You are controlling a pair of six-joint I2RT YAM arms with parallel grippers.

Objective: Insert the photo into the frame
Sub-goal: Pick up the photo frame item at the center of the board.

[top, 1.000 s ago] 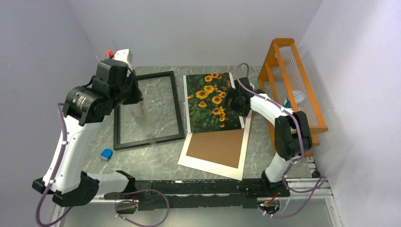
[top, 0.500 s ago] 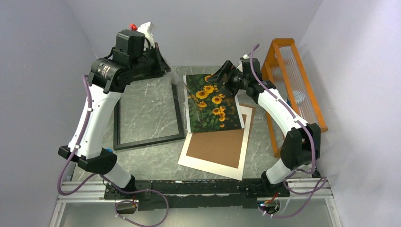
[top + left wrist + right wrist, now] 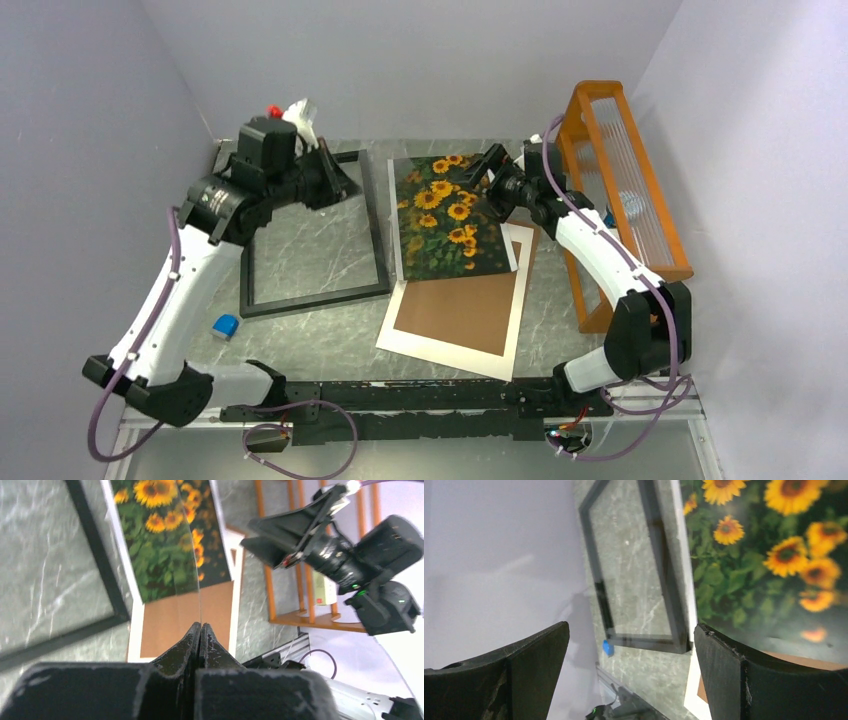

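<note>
Fig.: I am holding clear pane (image 3: pixel 196 580) edge-on in clamped left claw (image 3: pixel 200 626). Right claw (image 3: pixel 631 627) gaping, empty. Photo (image 3: pixel 764 555) lying flat below right claw, frame (image 3: pixel 667 580) below left claw. Risk: thin pane slipping from pinch, dropping onto photo or frame.

Frame (image 3: pixel 310 299) is laid flat on the table's (image 3: pixel 330 342) left half, photo (image 3: pixel 445 215) just beside it on the right — its near end lapped over a backing board (image 3: pixel 460 310), itself stacked under a mat sheet (image 3: pixel 440 354). A rack (image 3: pixel 598 90) is stood along the right edge. A small block (image 3: pixel 226 326) is left by the frame's near-left corner — and a thin pane (image 3: pixel 195 580) is held above the frame's right side by the left gripper (image 3: pixel 200 626).
</note>
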